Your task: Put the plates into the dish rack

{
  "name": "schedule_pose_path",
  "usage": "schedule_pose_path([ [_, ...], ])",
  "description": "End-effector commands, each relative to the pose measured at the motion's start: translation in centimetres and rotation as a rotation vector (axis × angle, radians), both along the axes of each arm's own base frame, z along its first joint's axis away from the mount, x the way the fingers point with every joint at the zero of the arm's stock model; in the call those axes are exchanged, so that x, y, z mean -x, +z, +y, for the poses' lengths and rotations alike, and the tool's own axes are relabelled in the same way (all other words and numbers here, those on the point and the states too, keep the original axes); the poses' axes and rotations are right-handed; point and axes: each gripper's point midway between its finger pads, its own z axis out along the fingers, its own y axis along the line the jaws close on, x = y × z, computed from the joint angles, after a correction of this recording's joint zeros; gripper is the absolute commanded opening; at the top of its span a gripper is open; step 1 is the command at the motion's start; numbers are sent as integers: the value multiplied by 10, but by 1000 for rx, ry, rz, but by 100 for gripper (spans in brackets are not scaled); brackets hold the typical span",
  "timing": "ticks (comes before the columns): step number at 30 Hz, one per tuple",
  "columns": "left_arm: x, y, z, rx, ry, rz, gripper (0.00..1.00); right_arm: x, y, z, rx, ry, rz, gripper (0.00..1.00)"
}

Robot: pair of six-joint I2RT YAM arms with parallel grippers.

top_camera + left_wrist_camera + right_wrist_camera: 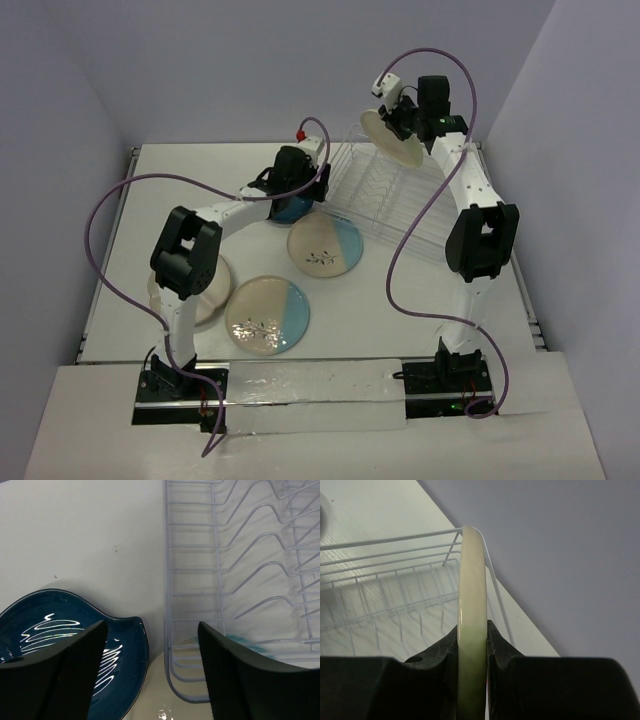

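Plate (471,590): cream rim, greenish toward the grip; held on edge and upright, in the air above the rack's far end.
Rack (388,190): white wire, far right of the table; top view shows no plate seated in its slots.
Right gripper (472,642): pinching the plate's rim, one pad pressed on each face.
Left gripper (151,627): fingers spread, nothing between them; hovers low over the rack's near-left corner.
Leaf dish (60,630): dark blue, flat on the table, under the left gripper's left finger and just beside the rack.
Blue-half plates (325,247): two, flat on the table left of the rack.
Cream plate (215,292): partly hidden under the left arm; detail unclear.
Step (judged): first plate being brought to a slot; the other dishes are not yet loaded.
Next move (judged): lower the plate edge-first, kept upright and in line with a gap between prongs; let go only once the wires carry it.
Risk (judged): a tilted rim could catch a prong or tip over on release.
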Motion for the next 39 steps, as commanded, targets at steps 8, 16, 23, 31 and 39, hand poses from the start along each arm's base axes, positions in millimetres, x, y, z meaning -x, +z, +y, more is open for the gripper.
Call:
schedule_pose_path([
  [8,-18,123,8,141,34,-213,99,-18,46,11,-5,59,-193,0],
  [16,-15,142,42,205,148,-234,99,-15,44,16,-36,86,-177,0],
  [23,0,152,58,241,186,-246,99,-14,39,13,-60,79,-155,0],
  [31,3,162,61,256,187,-264,99,-8,40,7,-69,81,-150,0],
  [39,4,164,61,265,186,-266,99,-6,45,4,-75,89,-159,0],
])
